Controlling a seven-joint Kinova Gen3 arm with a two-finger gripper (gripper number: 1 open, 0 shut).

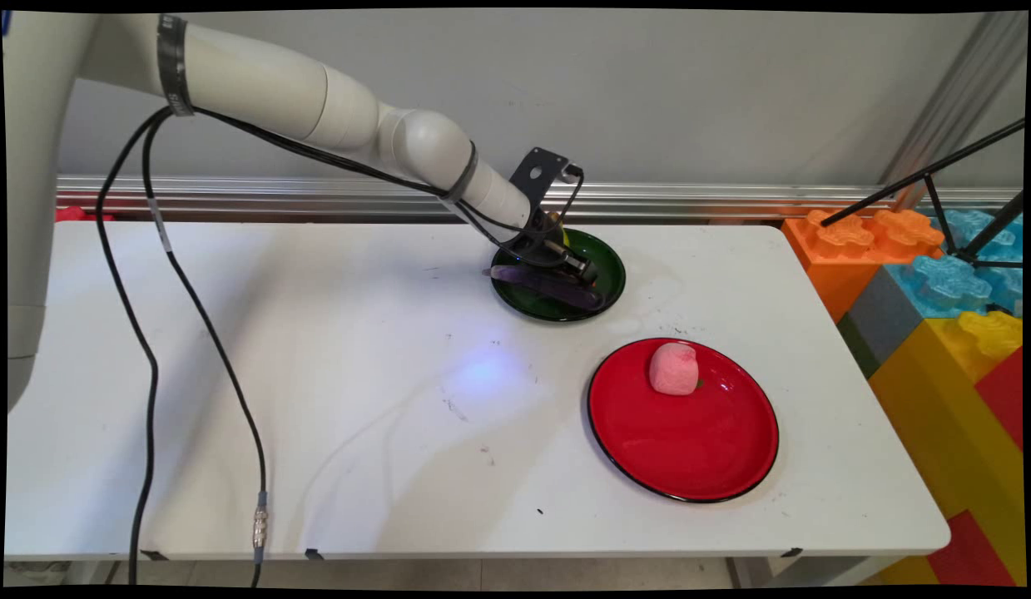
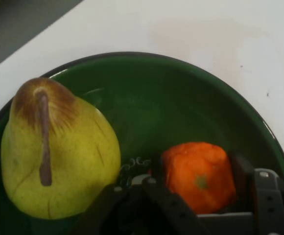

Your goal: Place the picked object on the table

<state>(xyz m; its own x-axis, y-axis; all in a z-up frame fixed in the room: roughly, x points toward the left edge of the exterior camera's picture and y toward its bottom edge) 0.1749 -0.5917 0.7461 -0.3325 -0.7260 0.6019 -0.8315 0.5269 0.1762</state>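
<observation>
My gripper (image 1: 578,268) reaches down into a dark green plate (image 1: 612,259) at the back of the table. In the hand view the gripper (image 2: 199,164) is shut on a small orange fruit (image 2: 197,182), with a black finger pressed against each of its sides. A yellow-green pear (image 2: 59,152) with a brown stem end lies in the green plate (image 2: 181,98) just left of the fingers, apart from them. A purple eggplant (image 1: 550,288) lies along the plate's near side in the main view. The arm hides most of the pear (image 1: 557,225) there.
A red plate (image 1: 690,449) stands to the front right, with a pink fruit (image 1: 674,368) on its far part. Large coloured building blocks (image 1: 939,283) and a black tripod (image 1: 939,200) stand past the table's right edge. Black cables (image 1: 149,358) hang at the left.
</observation>
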